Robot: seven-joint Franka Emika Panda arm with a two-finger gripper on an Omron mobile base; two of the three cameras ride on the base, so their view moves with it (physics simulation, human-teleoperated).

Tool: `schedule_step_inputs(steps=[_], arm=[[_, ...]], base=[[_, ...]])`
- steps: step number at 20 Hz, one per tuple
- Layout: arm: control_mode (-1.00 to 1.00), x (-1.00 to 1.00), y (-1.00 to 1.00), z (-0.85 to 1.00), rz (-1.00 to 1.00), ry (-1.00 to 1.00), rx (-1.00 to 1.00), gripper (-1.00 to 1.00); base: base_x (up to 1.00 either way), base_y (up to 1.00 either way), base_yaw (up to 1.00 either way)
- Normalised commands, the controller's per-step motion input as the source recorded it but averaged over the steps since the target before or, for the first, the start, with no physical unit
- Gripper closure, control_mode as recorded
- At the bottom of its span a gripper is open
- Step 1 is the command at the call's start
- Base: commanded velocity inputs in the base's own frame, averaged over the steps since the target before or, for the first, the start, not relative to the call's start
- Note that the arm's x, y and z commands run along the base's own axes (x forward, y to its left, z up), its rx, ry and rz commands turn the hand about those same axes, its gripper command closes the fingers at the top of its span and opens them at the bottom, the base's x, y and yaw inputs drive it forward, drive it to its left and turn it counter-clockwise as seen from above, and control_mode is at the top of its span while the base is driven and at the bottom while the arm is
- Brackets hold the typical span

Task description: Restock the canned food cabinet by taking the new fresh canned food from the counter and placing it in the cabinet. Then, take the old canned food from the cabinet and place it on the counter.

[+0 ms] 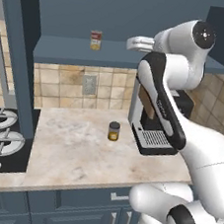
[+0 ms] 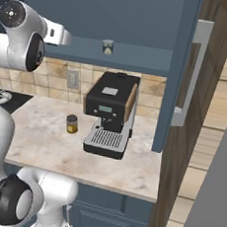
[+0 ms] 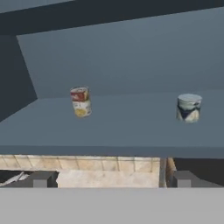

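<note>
On the cabinet (image 3: 122, 129) shelf the old canned food (image 3: 81, 101), red above and yellow below, stands to the left. The new fresh canned food (image 3: 189, 107), grey-blue with a silvery top, stands upright to the right on the same shelf (image 1: 66, 51). The base views show one of these cans each: the left view the old canned food (image 1: 95, 40) and the right view the new fresh canned food (image 2: 108, 47). My gripper (image 3: 111, 179) hangs in front of the shelf edge, between the two cans and back from them. It is open, with its fingertips (image 3: 41, 178) wide apart and nothing between them.
A dark can with a yellow band (image 1: 113, 131) stands on the beige counter (image 1: 74, 154). A black coffee machine (image 2: 110, 115) sits to its right. The stovetop (image 1: 1, 135) lies at the left. The open cabinet door (image 2: 184, 68) with a long handle juts out at the right.
</note>
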Motion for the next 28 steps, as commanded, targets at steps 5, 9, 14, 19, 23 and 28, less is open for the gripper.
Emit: schedule_step_inputs(steps=[5,9,14,19,23,28], arm=[[-1.0,0.01,0.98,0.12,0.05,0.01,-0.03,-1.0],[-1.0,0.32,0.38,0.0,0.0,-0.01,-0.05,-1.0],[-1.0,0.27,0.01,-0.35,0.0,0.0,-0.03,-1.0],[-1.0,0.36,0.0,-0.38,0.0,0.0,-0.03,-1.0],[-1.0,0.4,0.01,-0.01,0.0,0.0,0.0,-1.0],[-1.0,0.38,0.13,0.0,0.0,0.01,-0.02,-1.0]], base=[[0.0,0.0,0.0],[0.0,0.0,0.0],[0.0,0.0,0.0],[0.0,0.0,0.0],[0.0,0.0,0.0],[0.0,0.0,0.0]])
